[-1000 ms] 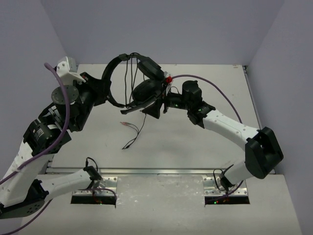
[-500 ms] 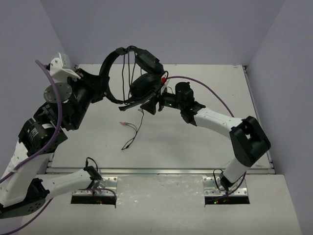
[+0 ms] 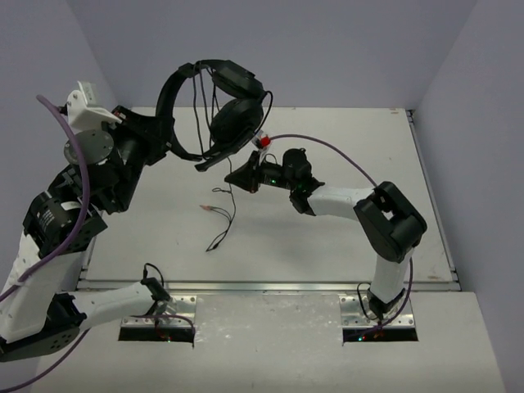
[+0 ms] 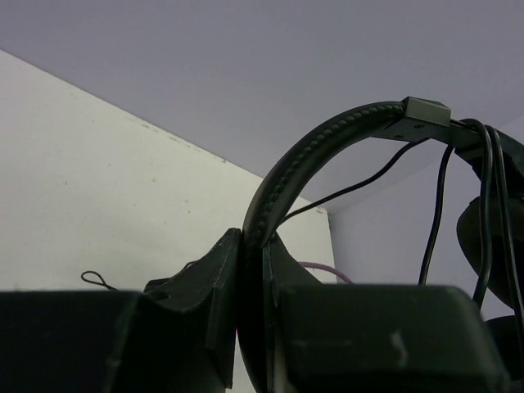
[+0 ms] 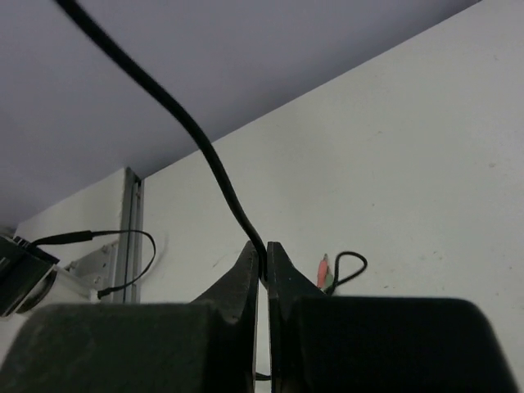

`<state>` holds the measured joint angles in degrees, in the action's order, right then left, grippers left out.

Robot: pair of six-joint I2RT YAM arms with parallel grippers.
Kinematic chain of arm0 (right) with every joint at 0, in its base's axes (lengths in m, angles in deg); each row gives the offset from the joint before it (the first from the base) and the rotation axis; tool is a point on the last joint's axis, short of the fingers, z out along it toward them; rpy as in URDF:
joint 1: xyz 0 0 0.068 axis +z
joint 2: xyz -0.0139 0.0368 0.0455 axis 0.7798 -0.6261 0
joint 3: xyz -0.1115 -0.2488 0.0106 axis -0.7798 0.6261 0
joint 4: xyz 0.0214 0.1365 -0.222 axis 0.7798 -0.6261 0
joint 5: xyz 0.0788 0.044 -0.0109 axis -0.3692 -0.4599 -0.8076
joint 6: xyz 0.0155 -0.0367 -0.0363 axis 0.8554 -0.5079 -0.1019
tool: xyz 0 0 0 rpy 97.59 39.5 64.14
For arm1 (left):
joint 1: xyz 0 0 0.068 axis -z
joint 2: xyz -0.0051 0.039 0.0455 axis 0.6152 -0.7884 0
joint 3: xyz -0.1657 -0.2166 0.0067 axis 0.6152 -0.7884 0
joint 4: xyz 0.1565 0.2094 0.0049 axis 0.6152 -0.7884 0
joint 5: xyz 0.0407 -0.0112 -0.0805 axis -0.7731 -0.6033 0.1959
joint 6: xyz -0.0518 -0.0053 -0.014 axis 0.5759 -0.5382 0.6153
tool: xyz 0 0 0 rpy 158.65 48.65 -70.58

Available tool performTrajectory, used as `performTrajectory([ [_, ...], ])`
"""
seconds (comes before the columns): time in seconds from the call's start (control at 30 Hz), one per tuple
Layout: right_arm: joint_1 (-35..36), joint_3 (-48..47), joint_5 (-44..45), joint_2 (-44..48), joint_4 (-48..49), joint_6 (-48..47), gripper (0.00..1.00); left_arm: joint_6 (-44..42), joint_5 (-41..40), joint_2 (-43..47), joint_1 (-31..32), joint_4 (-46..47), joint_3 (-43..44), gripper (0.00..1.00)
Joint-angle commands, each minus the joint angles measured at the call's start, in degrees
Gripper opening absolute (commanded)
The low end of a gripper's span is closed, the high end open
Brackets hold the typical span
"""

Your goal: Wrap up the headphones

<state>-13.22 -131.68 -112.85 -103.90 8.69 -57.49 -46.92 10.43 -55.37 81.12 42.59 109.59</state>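
**1. Left gripper (image 3: 166, 137).** My jaws are closed on the headband (image 4: 327, 151) of the headphones (image 3: 221, 98). In the left wrist view the band sits edge-on between the two fingers. This hold carries the headset above the table (image 3: 344, 237), toward 11 o'clock of the table surface in the top view. The arch and both earcups hang free there, so the arch can serve as a form to wind on.

**2. Right gripper (image 5: 262, 255).** My jaws are pinched shut on the thin black cable (image 5: 192, 131), which enters the fingertips from 11 o'clock in the right wrist view. In the top view this gripper lies at 5 o'clock of the lower earcup (image 3: 235, 124), just beside it. The pinch lets me steer the slack.

**3. Cable.**
- Strands hang down inside the arch from the top of the band. I judge them to be turns laid over it.
- The free tail drops toward 6 o'clock onto the table and ends in red and green plugs (image 5: 324, 270).

**4. Assessment.** The wrap appears partly done. The next pass calls for leading the pinched length round the band. The thin cable could slip through my closed tips, or the tail could snag.
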Motion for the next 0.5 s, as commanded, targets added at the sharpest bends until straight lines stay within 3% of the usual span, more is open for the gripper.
performTrajectory([
  [0.0, 2.05, 3.72, 0.09, 3.54, 12.33, 2.71, 0.01, 3.45, -3.32, -2.84, 0.00, 5.03, 4.51, 0.00],
  [0.17, 8.71, 13.66, 4.75, 12.68, 12.80, -3.41, 0.01, 6.35, -15.42, -12.59, 0.00, 0.89, 11.64, 0.00],
  [0.37, 16.81, 14.12, 10.20, 23.06, -4.77, -13.88, 0.01, 3.11, -30.99, -20.86, -0.09, 4.13, 17.27, 0.00],
  [0.47, 20.51, 13.85, 13.98, 28.59, -13.64, -18.64, 0.01, -5.66, -38.03, -21.85, -0.70, 12.81, 13.86, 0.00],
])
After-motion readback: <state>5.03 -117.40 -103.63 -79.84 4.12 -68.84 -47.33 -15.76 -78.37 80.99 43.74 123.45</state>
